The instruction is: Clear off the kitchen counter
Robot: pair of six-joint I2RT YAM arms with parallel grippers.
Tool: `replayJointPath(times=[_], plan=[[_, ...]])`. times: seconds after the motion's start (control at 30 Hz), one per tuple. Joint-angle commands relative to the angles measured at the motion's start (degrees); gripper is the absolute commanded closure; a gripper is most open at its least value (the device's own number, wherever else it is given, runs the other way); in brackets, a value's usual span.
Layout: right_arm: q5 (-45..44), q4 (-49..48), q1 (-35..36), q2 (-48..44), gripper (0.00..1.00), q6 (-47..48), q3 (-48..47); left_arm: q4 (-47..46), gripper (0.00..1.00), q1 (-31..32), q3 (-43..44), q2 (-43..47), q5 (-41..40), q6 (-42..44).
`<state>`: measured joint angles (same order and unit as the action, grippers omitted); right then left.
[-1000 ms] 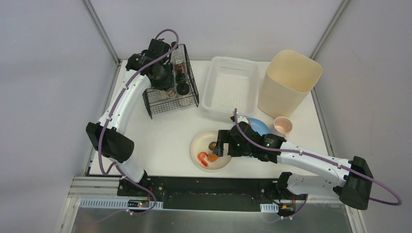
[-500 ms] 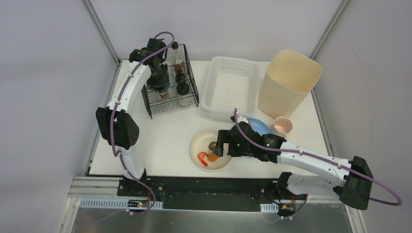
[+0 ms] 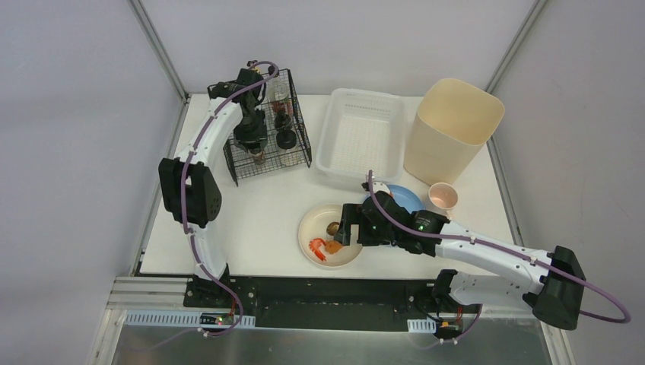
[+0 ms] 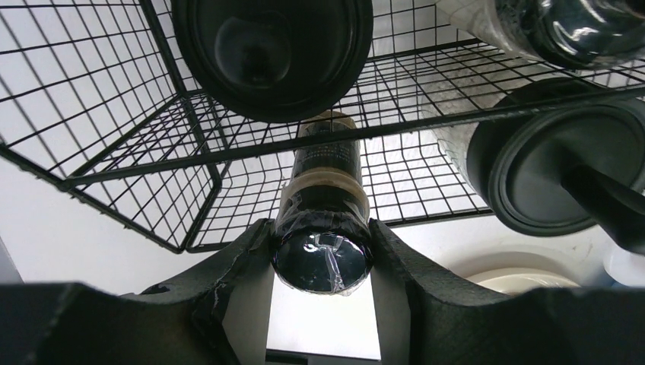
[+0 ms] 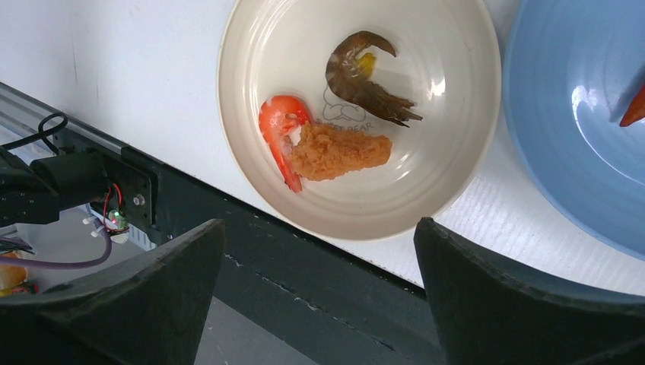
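White table under everything, crowded around the white slotted basket; one claw gripping, the other spread wide.

Left of the basket: black wire rack, dark-lidded jars inside, left claw down at it and clamped on the film-wrapped cap end of a dark bottle, body of the bottle behind the rack's wires; upright or tilted, cannot tell. Right of the basket: tall beige bin, just beside it. Nearer than the basket: pink cup, blue plate, cream bowl close by the table's front edge, holding an orange shrimp, a breaded piece touching it, and a dark shrimp apart. Above that bowl: right claw, fully open, gripping nothing, fingers either side of the bowl's near rim.
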<state>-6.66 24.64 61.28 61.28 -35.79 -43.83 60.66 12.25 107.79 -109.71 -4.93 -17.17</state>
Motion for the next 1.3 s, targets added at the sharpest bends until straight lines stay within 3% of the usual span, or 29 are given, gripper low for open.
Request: replayJointPath(times=[0.0,0.27,0.8,1.03,1.27], plan=[[-0.5,-1.0,0.3,-1.7,0.01,-1.0,0.7,-0.6,0.95,-0.5,-1.3,-0.6,0.2,-0.9],[-0.3,-1.6,0.3,-1.7,0.01,-1.3,1.0,-0.8,0.85,-0.5,-2.5,-1.4,0.3,-0.9],[-0.7,-1.7,0.3,-2.0,0.01,-1.3,1.3,-0.9,0.31,-0.5,-2.5,-1.7,-0.2,-0.6],[-1.8,-0.7,0.3,-2.0,0.01,-0.4,0.4,-0.9,0.22,-0.4,-3.0,1.9,0.7,-0.2],[-3.7,2.0,0.2,-1.1,0.01,-0.2,-1.4,-0.9,0.21,-0.1,-6.0,8.7,3.3,-0.3]])
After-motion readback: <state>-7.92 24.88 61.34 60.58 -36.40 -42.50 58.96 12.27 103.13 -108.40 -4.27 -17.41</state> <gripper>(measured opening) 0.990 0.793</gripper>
